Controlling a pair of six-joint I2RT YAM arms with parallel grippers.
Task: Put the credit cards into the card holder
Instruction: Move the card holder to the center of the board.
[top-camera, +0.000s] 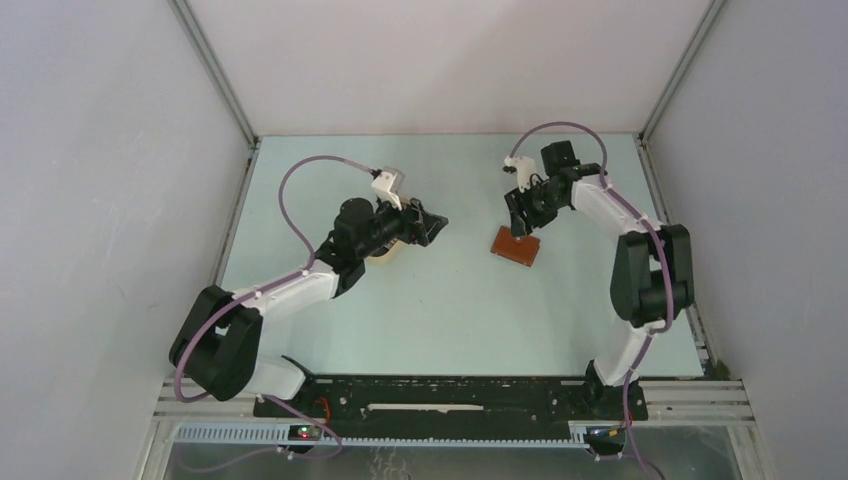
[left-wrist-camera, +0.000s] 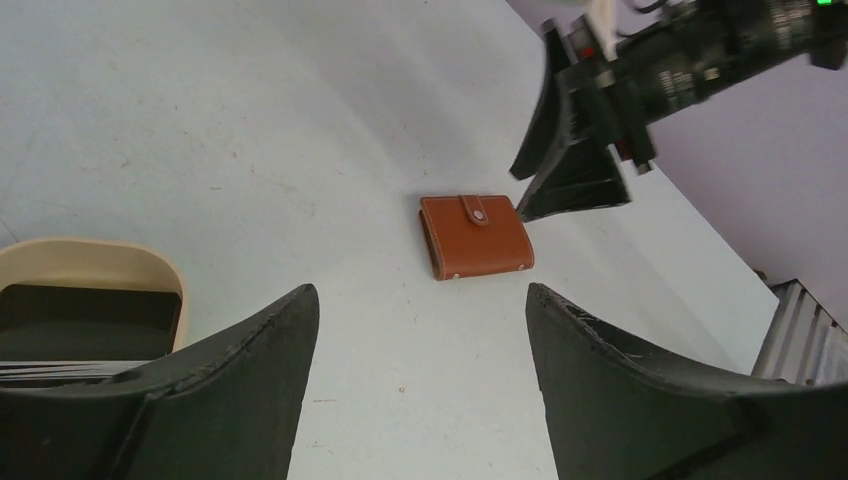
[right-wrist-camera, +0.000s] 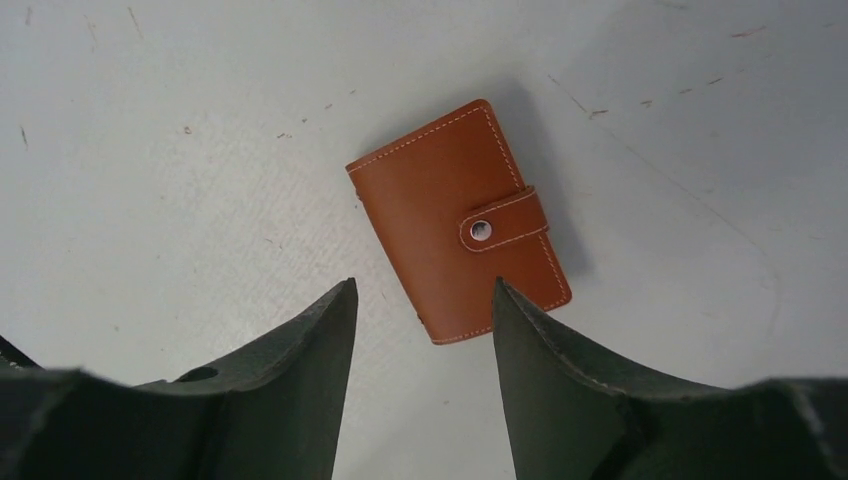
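Pale table (top-camera: 450, 320), white walls (top-camera: 100, 150). Lying flat and snapped shut, the card holder (right-wrist-camera: 458, 220) sits right under the right gripper (right-wrist-camera: 423, 295), which is spread partway; it lies a bit slanted to that gap. The left gripper (left-wrist-camera: 420, 300) (also spread, holding nothing) is farther off, by the tray (left-wrist-camera: 100, 255) with what look like cards (left-wrist-camera: 90, 315).

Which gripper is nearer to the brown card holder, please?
The right. The right gripper is open directly over the card holder; the left gripper, also open, sits well to its left in the top view, by the tan tray.
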